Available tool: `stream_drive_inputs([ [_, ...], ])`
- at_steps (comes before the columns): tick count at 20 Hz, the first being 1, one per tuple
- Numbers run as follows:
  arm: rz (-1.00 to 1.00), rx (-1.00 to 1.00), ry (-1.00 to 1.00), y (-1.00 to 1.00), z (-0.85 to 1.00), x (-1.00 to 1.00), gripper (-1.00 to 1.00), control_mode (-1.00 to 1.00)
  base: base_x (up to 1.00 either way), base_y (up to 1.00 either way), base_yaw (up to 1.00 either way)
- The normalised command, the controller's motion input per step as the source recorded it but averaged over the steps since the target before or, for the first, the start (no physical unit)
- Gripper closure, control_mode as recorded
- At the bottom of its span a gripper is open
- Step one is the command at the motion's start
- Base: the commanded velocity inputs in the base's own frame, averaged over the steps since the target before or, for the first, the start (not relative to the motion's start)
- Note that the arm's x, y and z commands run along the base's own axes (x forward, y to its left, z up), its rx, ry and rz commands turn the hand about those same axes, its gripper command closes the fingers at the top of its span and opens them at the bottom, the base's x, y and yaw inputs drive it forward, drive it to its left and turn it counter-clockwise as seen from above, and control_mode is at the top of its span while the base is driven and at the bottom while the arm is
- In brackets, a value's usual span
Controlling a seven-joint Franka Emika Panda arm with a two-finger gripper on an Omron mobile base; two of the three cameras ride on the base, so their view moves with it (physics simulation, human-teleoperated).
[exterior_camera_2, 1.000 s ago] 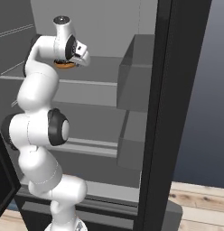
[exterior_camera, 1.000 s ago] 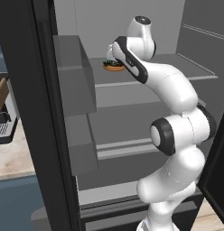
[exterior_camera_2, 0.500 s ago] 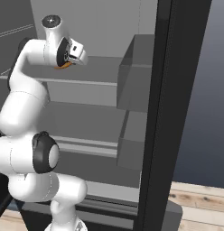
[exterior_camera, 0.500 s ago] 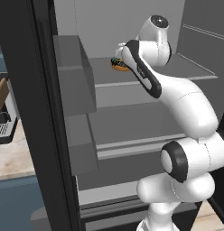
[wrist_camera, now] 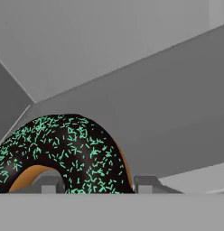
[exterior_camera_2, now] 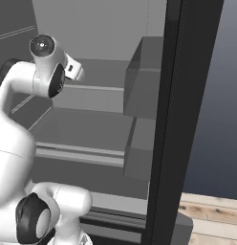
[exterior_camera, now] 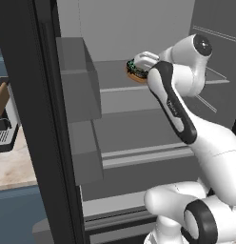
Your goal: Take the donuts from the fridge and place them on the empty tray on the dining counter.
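Right, my tool (exterior_camera: 137,66) is up inside the open fridge (exterior_camera: 139,28), at the upper shelf (exterior_camera: 110,78); it's clamped on the choc donut (wrist_camera: 64,153), the one w/ dark icing and green sprinkles; in the hand view the ring sits between my two finger tips (wrist_camera: 147,184), one tip on each side of the iced band, tan dough showing underneath; in the left base view the donut (exterior_camera: 135,72) shows as a tan-and-dark edge under my white hand, at or just over the shelf near its front edge, can't tell if it's touching the shelf; door bins (exterior_camera: 77,76) stand to the left on the black door (exterior_camera: 24,119); in the right base view my hand (exterior_camera_2: 72,71) is at that same shelf, w/ grey bins (exterior_camera_2: 146,79) on the other door; a strip of beige worktop (exterior_camera: 15,167) shows past the left door.
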Motion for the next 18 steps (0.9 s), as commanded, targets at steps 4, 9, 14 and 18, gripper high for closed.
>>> stream_drive_inputs([
  [4,0.00,0.01,0.00,-0.04,0.19,-1.00,1.00,-1.00,0.00,0.00,0.00],
  [9,-0.01,0.00,0.00,-0.14,0.04,-1.00,1.00,-1.00,0.00,0.00,0.00],
  [14,0.00,-0.01,0.00,-0.49,0.00,-1.00,1.00,-1.00,0.00,0.00,0.00],
  [18,0.00,-0.01,0.01,-0.52,0.00,-1.00,1.00,-1.00,0.00,0.00,0.00],
])
